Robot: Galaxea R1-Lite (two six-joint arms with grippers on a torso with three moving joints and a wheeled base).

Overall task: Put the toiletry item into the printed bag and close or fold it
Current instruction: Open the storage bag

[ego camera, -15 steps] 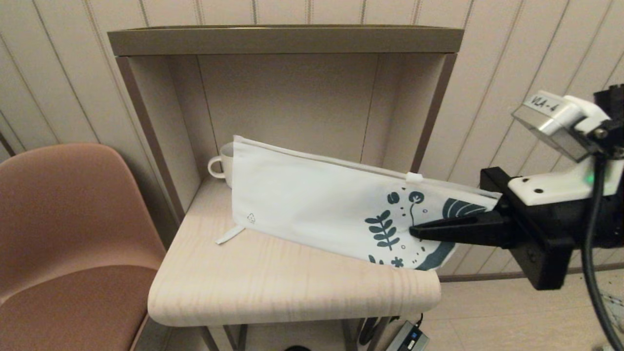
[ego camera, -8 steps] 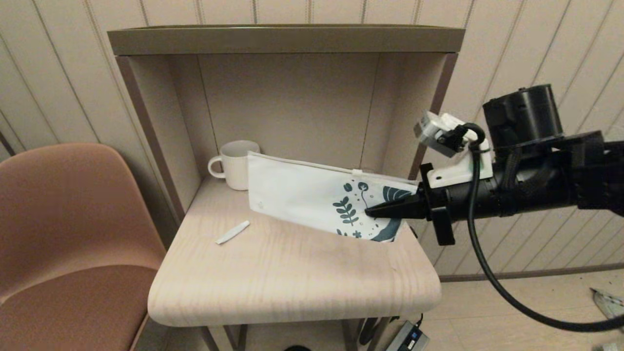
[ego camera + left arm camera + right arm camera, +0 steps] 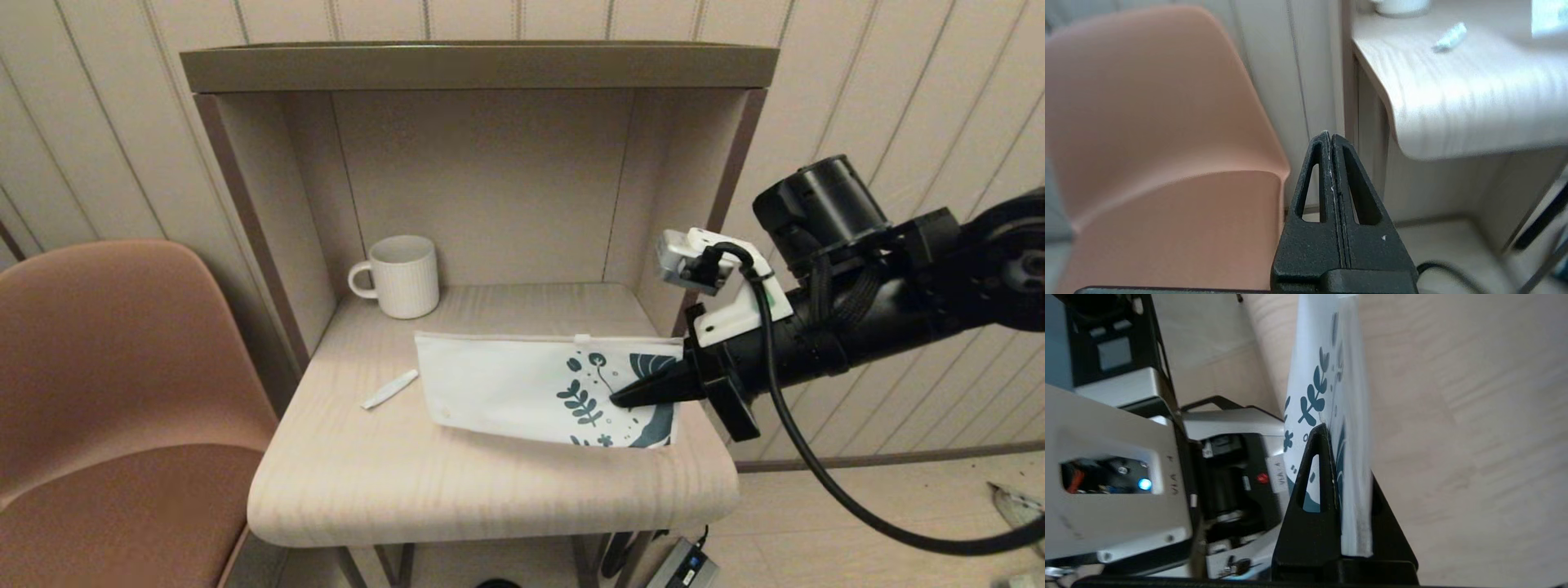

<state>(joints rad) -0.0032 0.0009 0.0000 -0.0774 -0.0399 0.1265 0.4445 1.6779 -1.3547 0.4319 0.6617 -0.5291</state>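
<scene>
Right gripper (image 3: 624, 398): centre-right of frame, clamped on the leaf-printed end of the zip pouch (image 3: 506, 388).
Toiletry sachet (image 3: 390, 389): left of the pouch, apart, long axis angled toward it.
Left gripper (image 3: 1329, 141): closed, empty, beside the chair (image 3: 1147, 122), likely nearer the sachet.

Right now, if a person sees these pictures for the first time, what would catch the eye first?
Probably the printed bag, lying on the small wooden table with the right gripper shut on its leaf-patterned end. Next, the little white tube lying left of the bag, and the white mug at the back.
</scene>
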